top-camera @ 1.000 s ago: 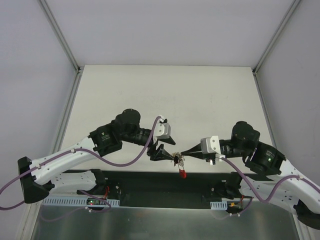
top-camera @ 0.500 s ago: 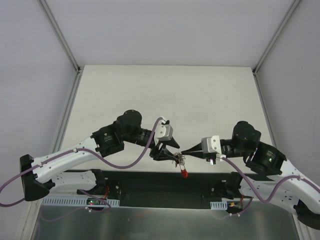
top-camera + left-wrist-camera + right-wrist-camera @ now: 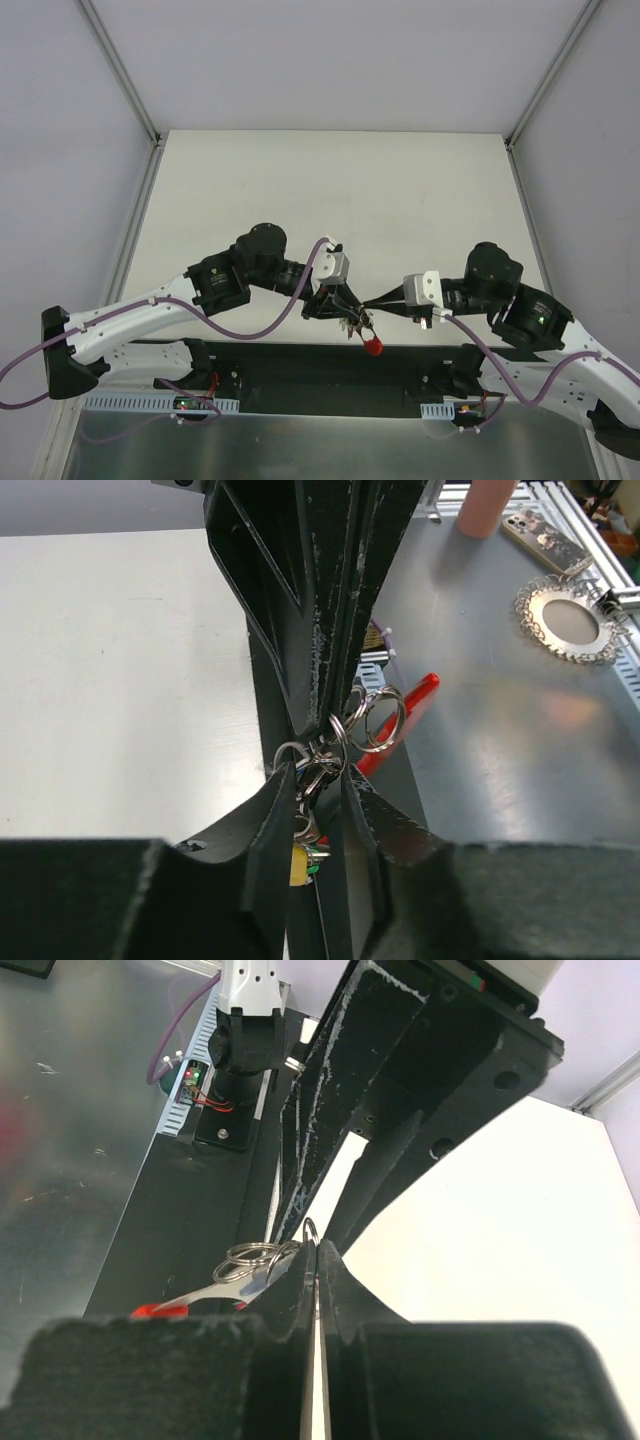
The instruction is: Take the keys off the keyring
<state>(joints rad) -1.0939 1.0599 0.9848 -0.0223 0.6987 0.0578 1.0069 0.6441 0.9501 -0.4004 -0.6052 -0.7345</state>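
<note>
The keys [image 3: 358,320] hang as a small bunch in the air between my two grippers, above the table's near edge. A red-headed key [image 3: 373,346] dangles lowest. In the left wrist view the bunch [image 3: 318,770] sits between my left gripper's [image 3: 315,780] parted fingers, with a yellow head [image 3: 298,863] deeper in. My left gripper [image 3: 350,312] straddles the bunch. My right gripper [image 3: 368,304] is shut on the keyring [image 3: 311,1230], whose thin loop shows at its tips. More silvery rings [image 3: 375,718] and the red key [image 3: 405,730] hang beside it.
The black base rail [image 3: 320,370] and a metal plate [image 3: 300,440] lie below the bunch. The white tabletop [image 3: 340,190] stretches behind the grippers. In the left wrist view a round chain-edged disc [image 3: 568,620] and a phone [image 3: 545,542] lie on the metal plate.
My left gripper has moved right and turned, so its fingers now reach around the bunch. The red key has swung slightly right. My right gripper has barely moved.
</note>
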